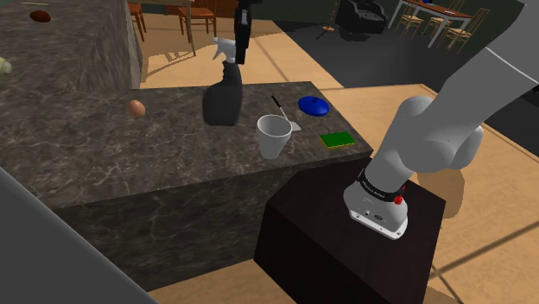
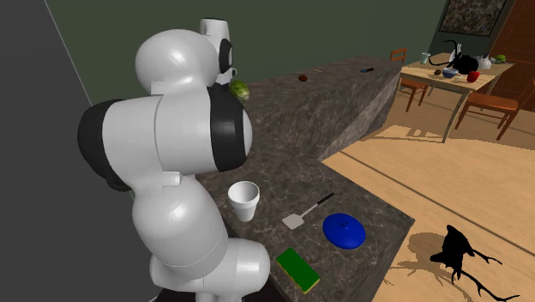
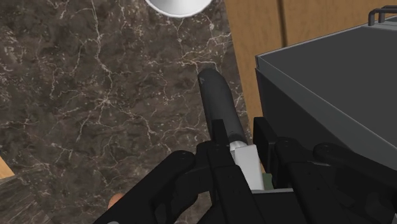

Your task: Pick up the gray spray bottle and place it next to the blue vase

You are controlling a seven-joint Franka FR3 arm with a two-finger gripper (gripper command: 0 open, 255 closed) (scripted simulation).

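Observation:
The spray bottle (image 1: 225, 97) has a dark gray body and a white trigger head. It hangs upright over the dark marble counter (image 1: 104, 147), between a brown egg and a white cup. My black gripper (image 1: 237, 50) comes down from above and is shut on the bottle's white head. In the wrist view my gripper (image 3: 242, 137) clasps the white neck, and the bottle (image 3: 218, 102) points down at the marble. A flat blue round vessel (image 1: 314, 106) lies near the counter's far right corner, past the cup; the blue vessel (image 2: 344, 230) also lies beside a spatula.
On the counter stand a white cup (image 1: 275, 136), a spatula (image 1: 282, 112), a green sponge (image 1: 338, 139) and a brown egg (image 1: 136, 108). The dark stand (image 1: 345, 242) is against the counter's near edge. Beyond the counter are chairs and a dining table (image 2: 446, 81).

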